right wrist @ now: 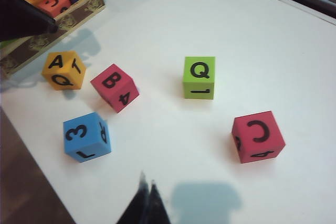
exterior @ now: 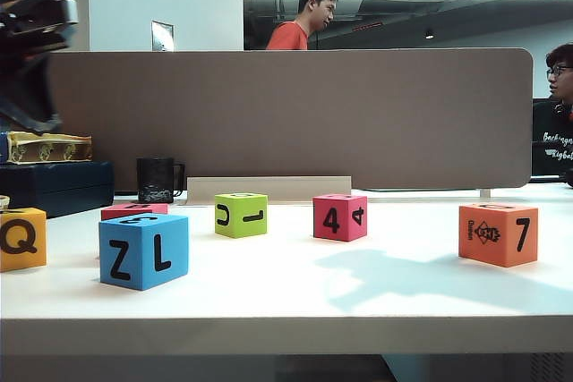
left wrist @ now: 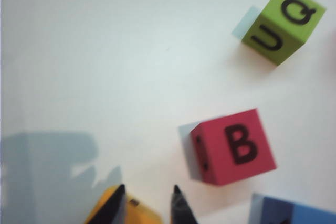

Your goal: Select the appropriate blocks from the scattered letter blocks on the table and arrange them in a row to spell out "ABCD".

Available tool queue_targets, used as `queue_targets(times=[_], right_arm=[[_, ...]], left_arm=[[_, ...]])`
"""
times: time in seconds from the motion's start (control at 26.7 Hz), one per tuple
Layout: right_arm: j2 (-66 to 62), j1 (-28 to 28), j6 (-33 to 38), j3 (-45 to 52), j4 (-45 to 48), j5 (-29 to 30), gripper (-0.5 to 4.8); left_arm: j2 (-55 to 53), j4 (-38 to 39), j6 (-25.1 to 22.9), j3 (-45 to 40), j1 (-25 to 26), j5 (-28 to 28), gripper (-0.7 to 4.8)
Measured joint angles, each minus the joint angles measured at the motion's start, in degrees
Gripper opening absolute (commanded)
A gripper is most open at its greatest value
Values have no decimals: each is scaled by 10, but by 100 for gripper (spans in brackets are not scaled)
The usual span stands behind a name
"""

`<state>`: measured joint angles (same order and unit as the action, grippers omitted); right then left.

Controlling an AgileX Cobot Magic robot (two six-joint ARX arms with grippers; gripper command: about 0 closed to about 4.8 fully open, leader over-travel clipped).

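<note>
**No row yet: all four letter blocks lie scattered**

Nothing of "ABCD" is laid out. Taking the lime-green block [right wrist: 199, 77] as the landmark, the right wrist view shows the red block [right wrist: 114, 87] with B on top well to one side of it, and the yellow-orange block [right wrist: 63, 70] with A up just beyond the red one, near a gold-trimmed box [right wrist: 79, 9] of spare blocks. The pink-red block [right wrist: 258, 136] with C on top sits on the other side of the green one and nearer the camera. The blue block [right wrist: 87, 136] lies near the red one and is not wanted. The orange block [exterior: 499, 233], showing a 7, stands alone in the exterior view, far to the right of the green one on the white counter [exterior: 286, 297]. All four picks and placements remain, by my reading.

The left hand [left wrist: 147, 195] hangs above the counter, pointing down, fingertips slightly parted, well higher than the yellow-orange block without gripping it; the red B block sits just beside it. It looks set to take the A first. The right hand [right wrist: 147, 187] hovers over bare counter between the blue and pink-red blocks, its fingers pressed together and empty.
</note>
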<state>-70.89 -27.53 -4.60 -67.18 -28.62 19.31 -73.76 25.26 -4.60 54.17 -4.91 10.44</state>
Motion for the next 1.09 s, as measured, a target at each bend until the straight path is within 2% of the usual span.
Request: queue_targets(times=[0.11, 0.19, 0.3, 0.41, 0.52, 0.71, 0.75, 0.86, 0.97, 1.09], right_arm=[[0, 0, 0, 0, 2, -2, -2], [0, 0, 0, 0, -2, -2, -2], [0, 0, -1, 0, -21, -2, -2], [0, 0, -1, -5, -40, -2, -2], [0, 0, -11, -24, -48, -3, -2], [0, 0, -16, -35, -66, -14, -2], [0, 0, -16, -35, -74, -16, -2], [0, 0, -17, -35, -94, -17, -2], [0, 0, -17, -35, -97, -17, -2], [0, 0, -17, -35, -98, -17, -2]], left_arm=[[-35, -49, 38, 0, -43, -1, 121], [-54, -52, 49, 8, -56, -1, 132], [-94, -43, 56, 37, -58, -2, 285], [-130, -12, 63, 92, -58, -2, 291], [-142, -10, 71, 100, -65, -3, 308], [-169, -10, 92, 100, -94, -9, 440], [-177, -7, 103, 100, -106, -30, 464], [-178, -3, 123, 100, -118, -70, 469], [-178, 10, 151, 100, -117, -79, 467], [-179, 43, 161, 99, -118, -80, 467]])
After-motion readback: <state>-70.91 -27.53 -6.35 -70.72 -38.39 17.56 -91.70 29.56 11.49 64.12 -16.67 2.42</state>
